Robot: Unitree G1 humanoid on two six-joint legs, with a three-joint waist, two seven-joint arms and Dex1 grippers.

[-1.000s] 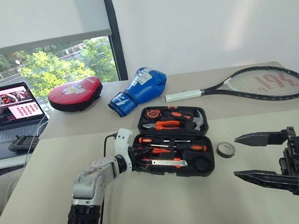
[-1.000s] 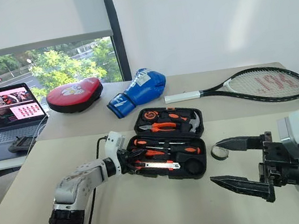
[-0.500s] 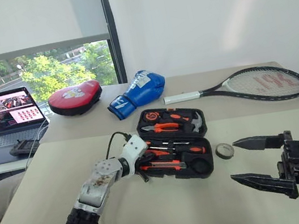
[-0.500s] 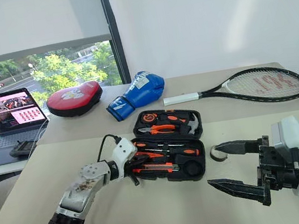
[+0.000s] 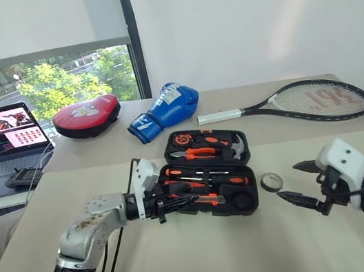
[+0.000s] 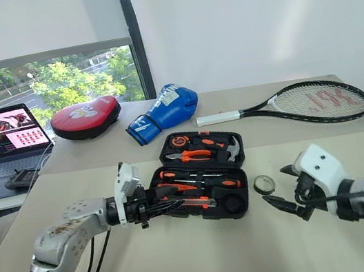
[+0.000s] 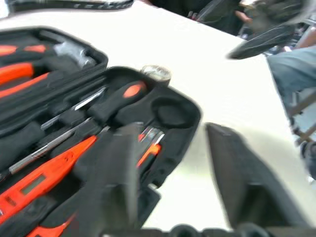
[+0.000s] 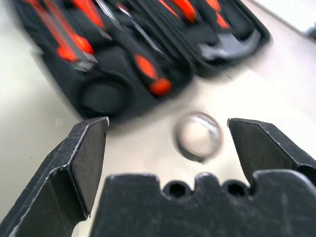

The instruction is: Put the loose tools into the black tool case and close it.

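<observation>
The black tool case [image 5: 210,173] lies open in the middle of the table. Pliers and a hammer [image 5: 238,147] sit in its far half, screwdrivers [image 5: 235,181] and a utility knife [image 5: 207,199] in its near half. A round slot [image 5: 244,199] at the near right corner is empty. A small grey roll [image 5: 271,182] lies on the table just right of the case. My left gripper [image 5: 187,201] hovers open over the case's near left part, holding nothing. My right gripper [image 5: 289,181] is open just right of the roll, which in the right wrist view lies ahead between the fingers [image 8: 84,163].
A tennis racket [image 5: 315,96] lies at the back right, a blue boxing glove [image 5: 167,107] and a red padded mitt [image 5: 88,115] at the back left. A laptop [image 5: 1,138] stands on the neighbouring table at far left. A black cable [image 5: 107,253] hangs by my left arm.
My left gripper has opened and drawn back and up over the case's near edge. My right gripper has moved forward and down towards the roll, staying open.
</observation>
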